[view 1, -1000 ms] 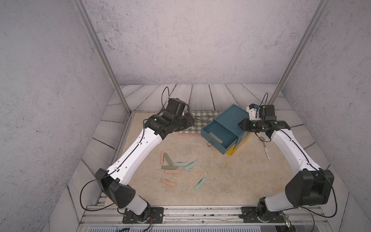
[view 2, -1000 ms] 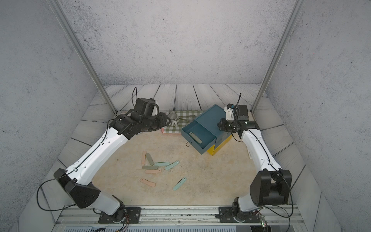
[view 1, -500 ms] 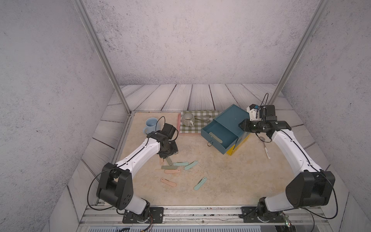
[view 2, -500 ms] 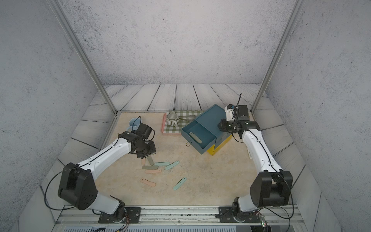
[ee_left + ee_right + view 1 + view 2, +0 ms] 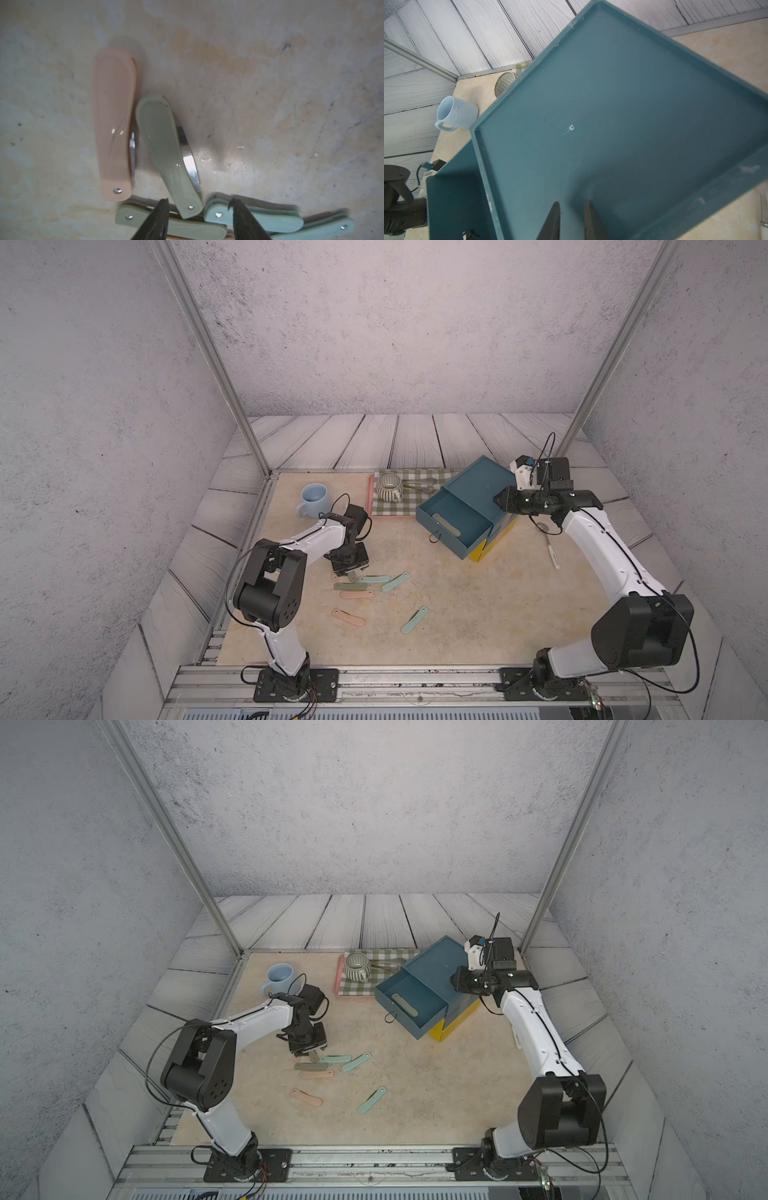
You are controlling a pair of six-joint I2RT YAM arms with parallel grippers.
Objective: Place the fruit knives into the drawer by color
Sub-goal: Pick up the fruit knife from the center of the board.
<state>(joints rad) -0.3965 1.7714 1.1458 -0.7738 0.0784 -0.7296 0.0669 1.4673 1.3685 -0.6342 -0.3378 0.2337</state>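
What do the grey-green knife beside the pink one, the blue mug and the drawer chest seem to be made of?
Grey-green knife: glossy plastic handle, judging by its smooth highlights; bright metal blade edge and rivet.
Blue mug: probably glazed ceramic, with a soft sheen and a rippled wall.
Drawer chest: matte dark teal with pale scuffs at the edges; painted plastic or board, I cannot tell which.

Teal drawer [image 5: 486, 485], green-checked cloth [image 5: 399, 508]
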